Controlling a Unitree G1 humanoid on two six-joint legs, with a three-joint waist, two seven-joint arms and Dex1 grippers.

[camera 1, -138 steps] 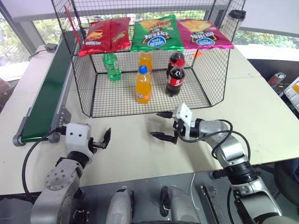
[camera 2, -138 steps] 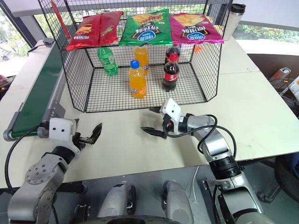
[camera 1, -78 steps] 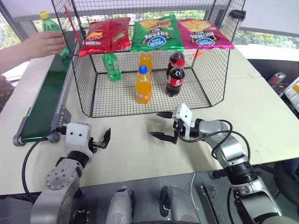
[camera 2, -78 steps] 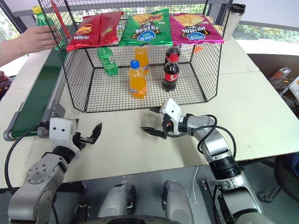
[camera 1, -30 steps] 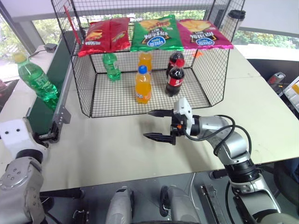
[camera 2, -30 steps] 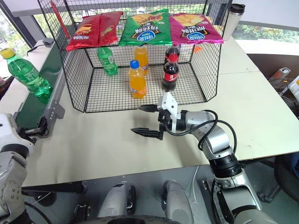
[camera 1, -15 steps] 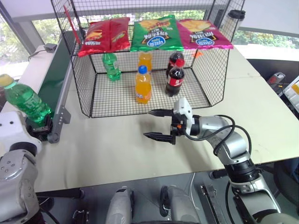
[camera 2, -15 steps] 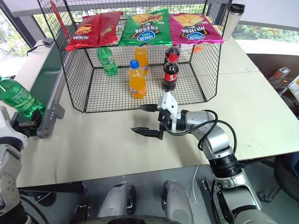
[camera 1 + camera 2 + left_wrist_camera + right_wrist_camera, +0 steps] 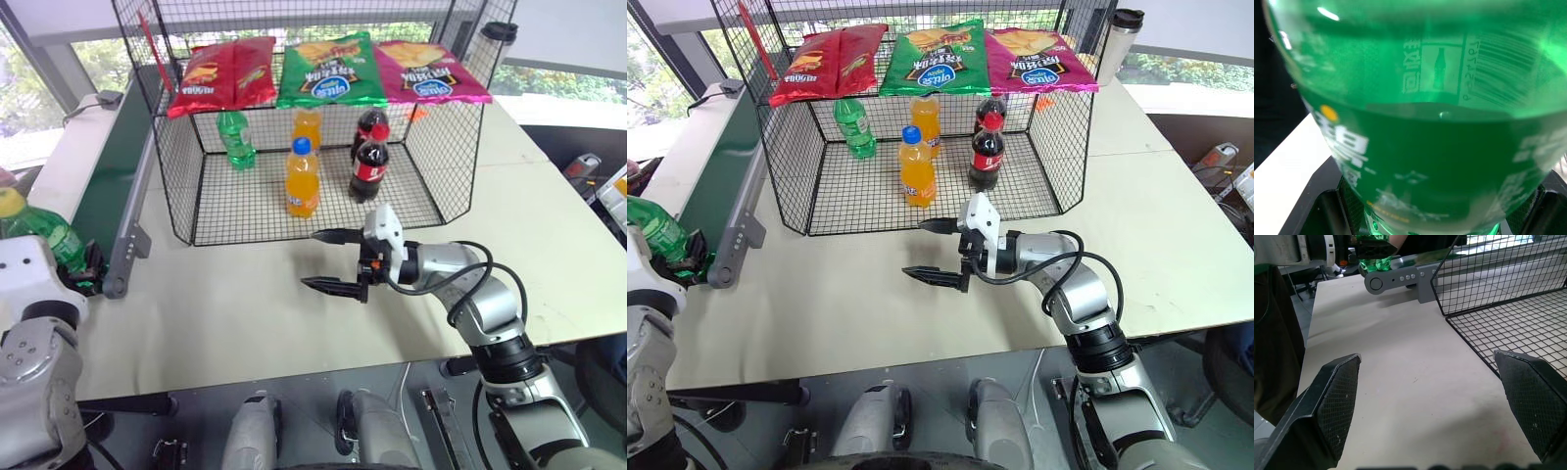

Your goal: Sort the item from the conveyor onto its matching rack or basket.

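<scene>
In your head views, the left gripper (image 9: 688, 257) is clamped on the base of the green soda bottle (image 9: 44, 233) with the yellow cap at the near end of the conveyor (image 9: 110, 186), at about 9 o'clock from the wire-mesh cage (image 9: 318, 191), while the right gripper (image 9: 328, 259) hangs spread wide over the table (image 9: 225, 304) in front of the cage, holding nothing. Your left wrist view shows the bottle's green label directly against the lens; your right wrist view shows both fingers (image 9: 1334, 399) far apart, with the bottle base at 11 o'clock above the conveyor's grey end bracket
</scene>
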